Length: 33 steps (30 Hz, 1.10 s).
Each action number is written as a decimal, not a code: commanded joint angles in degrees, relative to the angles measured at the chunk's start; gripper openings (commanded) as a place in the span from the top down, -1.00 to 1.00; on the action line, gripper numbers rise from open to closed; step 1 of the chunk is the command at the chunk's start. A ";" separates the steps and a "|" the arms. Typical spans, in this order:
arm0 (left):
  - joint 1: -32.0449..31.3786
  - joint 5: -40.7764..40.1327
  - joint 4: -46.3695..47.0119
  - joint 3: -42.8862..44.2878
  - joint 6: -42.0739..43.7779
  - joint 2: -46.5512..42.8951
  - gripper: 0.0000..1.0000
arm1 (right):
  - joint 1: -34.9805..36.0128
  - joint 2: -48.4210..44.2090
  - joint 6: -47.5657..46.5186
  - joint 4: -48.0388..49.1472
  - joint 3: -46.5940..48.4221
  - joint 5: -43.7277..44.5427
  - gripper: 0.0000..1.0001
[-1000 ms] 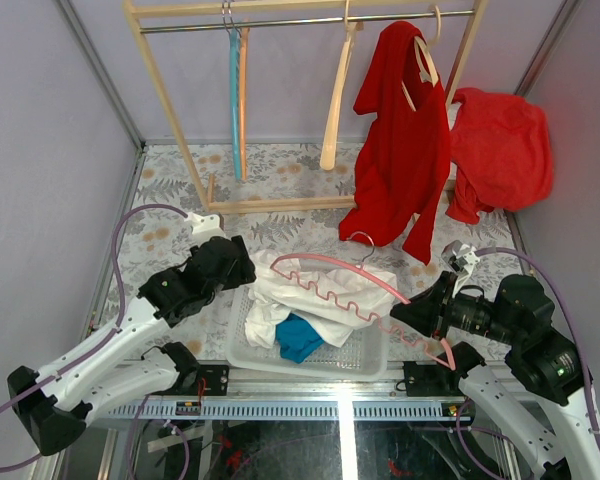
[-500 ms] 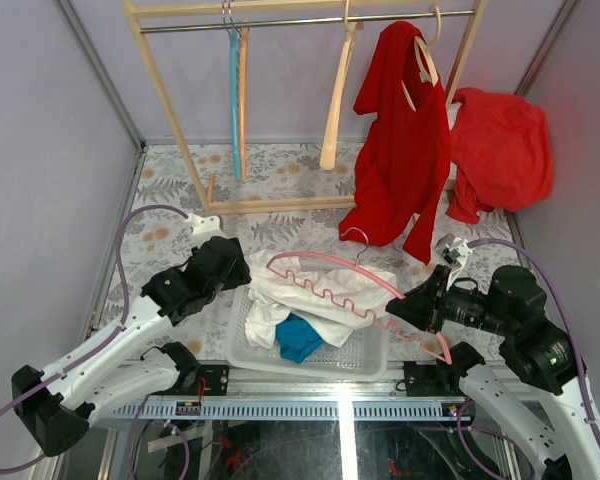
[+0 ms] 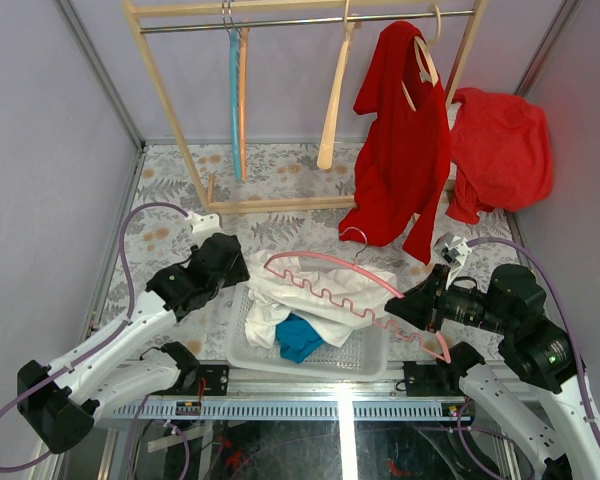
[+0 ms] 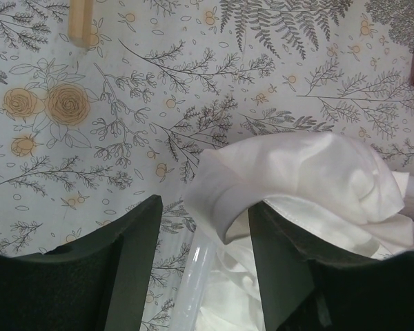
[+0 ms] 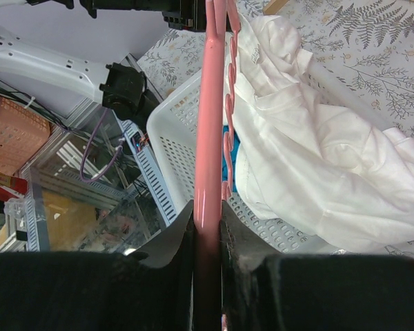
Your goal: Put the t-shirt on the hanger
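The white t-shirt (image 3: 320, 290) lies bunched in a white basket (image 3: 365, 355), spilling over its far rim. My left gripper (image 3: 242, 270) is at the shirt's left edge. In the left wrist view it (image 4: 203, 207) is open, its jaws either side of a raised fold of the t-shirt (image 4: 310, 172), above the basket's rim (image 4: 196, 276). My right gripper (image 3: 405, 310) is shut on one arm of the pale pink hanger (image 3: 325, 259), which it holds across and above the shirt. The right wrist view shows the hanger (image 5: 209, 124) pinched in the gripper (image 5: 208, 214), beside the t-shirt (image 5: 310, 158).
A blue cloth (image 3: 298, 337) lies in the basket under the shirt. A wooden rack (image 3: 180, 120) at the back carries a light blue hanger (image 3: 234, 100), a beige wooden hanger (image 3: 330, 110) and a red garment (image 3: 400, 140). Another red garment (image 3: 500, 150) lies at the right.
My right gripper has held the hanger almost still over the shirt. The left gripper's jaws have narrowed a little around the fold.
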 commanded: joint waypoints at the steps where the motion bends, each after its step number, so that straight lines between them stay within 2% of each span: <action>1: 0.73 -1.94 2.93 2.22 1.40 1.06 -0.03 | -0.12 0.18 -0.08 4.48 1.46 -1.89 1.00; 4: 0.79 -1.44 3.41 2.28 1.54 1.31 0.11 | -0.11 0.20 -0.17 4.56 1.39 -2.17 1.00; 8: 0.75 -0.69 3.50 2.49 1.81 1.46 0.53 | -0.17 0.57 -0.13 4.67 1.40 -2.50 1.00; 10: 0.73 -0.19 3.48 2.84 1.75 1.32 0.84 | -0.18 0.79 -0.12 4.72 1.31 -2.82 1.00; 12: 0.75 0.84 3.62 3.88 2.12 1.40 1.00 | -0.14 1.10 0.03 4.96 1.08 -3.09 1.00; 23: 0.45 7.15 3.55 10.89 4.55 3.46 1.00 | -0.18 5.60 -0.38 6.21 2.88 -4.49 1.00; 33: -0.76 8.68 1.72 14.83 5.54 4.64 1.00 | -0.10 10.74 -2.72 5.94 8.36 -2.67 1.00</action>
